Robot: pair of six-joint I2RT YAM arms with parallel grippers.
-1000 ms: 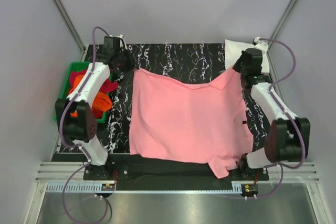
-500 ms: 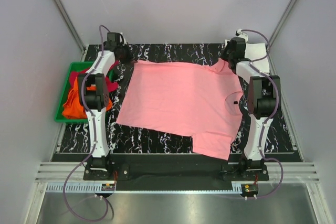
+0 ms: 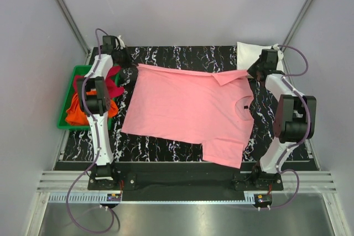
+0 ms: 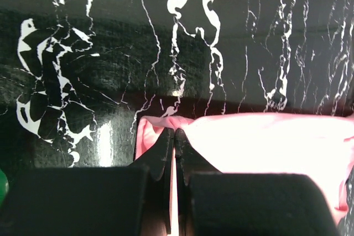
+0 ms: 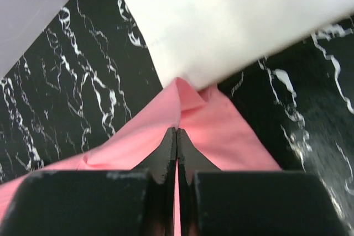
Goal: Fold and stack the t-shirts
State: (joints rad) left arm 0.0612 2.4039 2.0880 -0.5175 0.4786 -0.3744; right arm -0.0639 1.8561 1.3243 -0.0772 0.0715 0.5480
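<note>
Black marble tabletop (image 3: pixel 182 56) with white veining, pale grey walls (image 3: pixel 177 4) around it. What you have on it:

- light pink t-shirt (image 3: pixel 188 111): spread over the middle of the table, mostly flat. Its far edge runs between your two grippers, a strip of that edge is folded over near the right end, and one sleeve points toward the near right.
- left gripper (image 3: pixel 134 66): jaws pressed together on the far left corner of the pink cloth, with a thin fold pinched between them.
- right gripper (image 3: pixel 250 72): jaws likewise clamped, on the far right corner.
- white t-shirt (image 3: pixel 246 53): at the far right corner of the table, just beyond the right gripper, touching the pink corner.
- green tray (image 3: pixel 65 106): at the table's left edge.
- orange t-shirt (image 3: pixel 77 111): bunched in the tray's near half.
- magenta-red t-shirt (image 3: pixel 113 81): bunched in the far half, partly behind your left arm.
</note>
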